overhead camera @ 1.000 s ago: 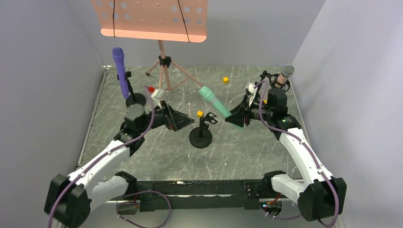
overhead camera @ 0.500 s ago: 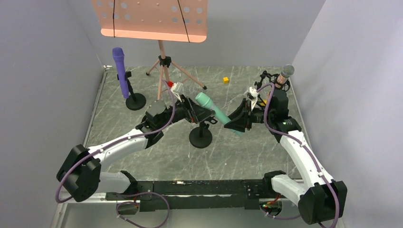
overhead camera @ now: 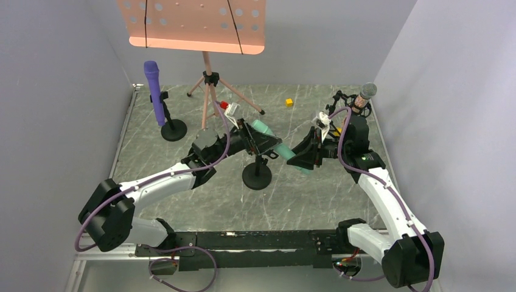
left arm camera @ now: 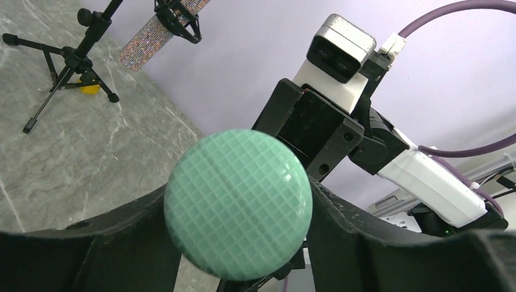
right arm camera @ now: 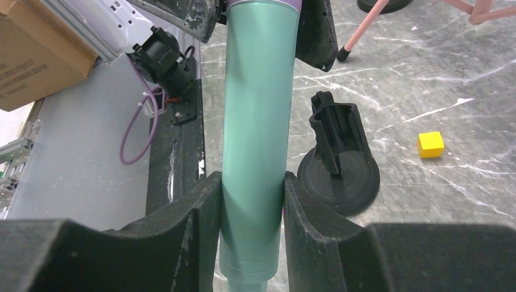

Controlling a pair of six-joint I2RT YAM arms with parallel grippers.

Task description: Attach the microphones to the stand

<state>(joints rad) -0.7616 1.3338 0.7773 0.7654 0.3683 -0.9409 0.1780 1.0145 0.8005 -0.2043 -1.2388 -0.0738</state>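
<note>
The teal-green microphone [overhead camera: 285,148] hangs tilted above the table, head to the far left. My right gripper [overhead camera: 302,159] is shut on its body [right arm camera: 255,121], close to the tail end. My left gripper [overhead camera: 263,141] is open, its jaws close on either side of the mesh head [left arm camera: 238,204]. An empty black round-base stand [overhead camera: 257,173] stands just below, its clip [right arm camera: 338,131] open. The purple microphone [overhead camera: 154,91] sits upright in a stand [overhead camera: 173,129] at the far left. The glittery microphone [overhead camera: 365,94] sits in a tripod stand at the far right and also shows in the left wrist view [left arm camera: 152,36].
A pink music stand [overhead camera: 195,24] on tripod legs [overhead camera: 210,91] stands at the back centre. Small yellow cubes lie on the marble table [overhead camera: 289,102] [right arm camera: 431,144]. Grey walls close in the left, right and back sides. A cardboard box [right arm camera: 36,48] sits beyond the near edge.
My left arm swung right from near the purple microphone's stand to the teal microphone's head and began to close around it. My right gripper kept hold of the teal microphone, shifting it slightly.
</note>
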